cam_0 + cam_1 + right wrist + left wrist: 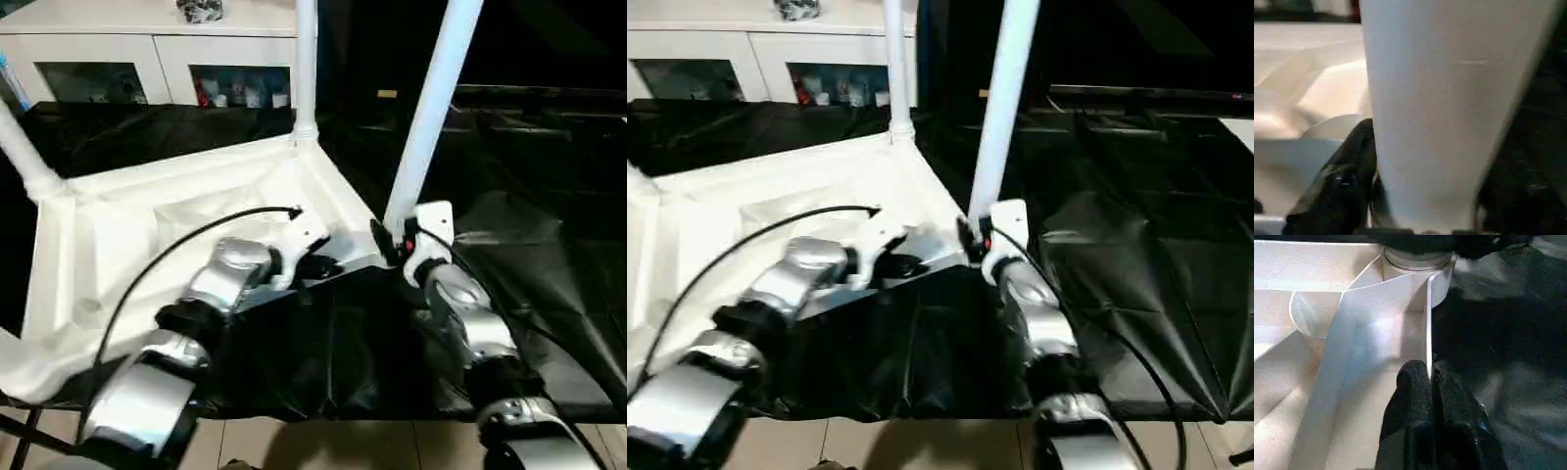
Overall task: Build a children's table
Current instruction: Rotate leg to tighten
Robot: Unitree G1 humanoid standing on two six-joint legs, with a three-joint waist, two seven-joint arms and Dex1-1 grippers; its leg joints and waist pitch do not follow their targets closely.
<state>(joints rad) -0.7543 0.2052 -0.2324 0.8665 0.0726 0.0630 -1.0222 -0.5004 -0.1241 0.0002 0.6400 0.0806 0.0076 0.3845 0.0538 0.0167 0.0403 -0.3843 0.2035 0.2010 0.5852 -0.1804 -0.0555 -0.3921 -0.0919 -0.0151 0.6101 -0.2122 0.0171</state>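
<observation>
White plastic children's table lies upside down on the black-sheeted counter, ribbed underside up, legs rising from the corner sockets. Far leg stands upright in its socket; near-right leg leans slightly as it rises.

Containers: white glass-door cabinet behind the counter holds small red, white and blue items on its shelves; too small to identify.

Left end effector: both black fingers pressed together on the thin upright side wall of the table's frame, pinching it, close to the near-right corner socket. In the head views the left end effector sits at the table's near-right edge, a black cable arcing over the forearm.

Right end effector: at the base of the near-right leg, where it meets the corner socket. One black finger lies against the side of the leg; the other looks to sit on the opposite side, partly hidden, so whether it clamps the leg or merely brackets it cannot be told.

Left wrist view gives the ribs and socket ring up close; right wrist view gives the leg's white tube up close.
</observation>
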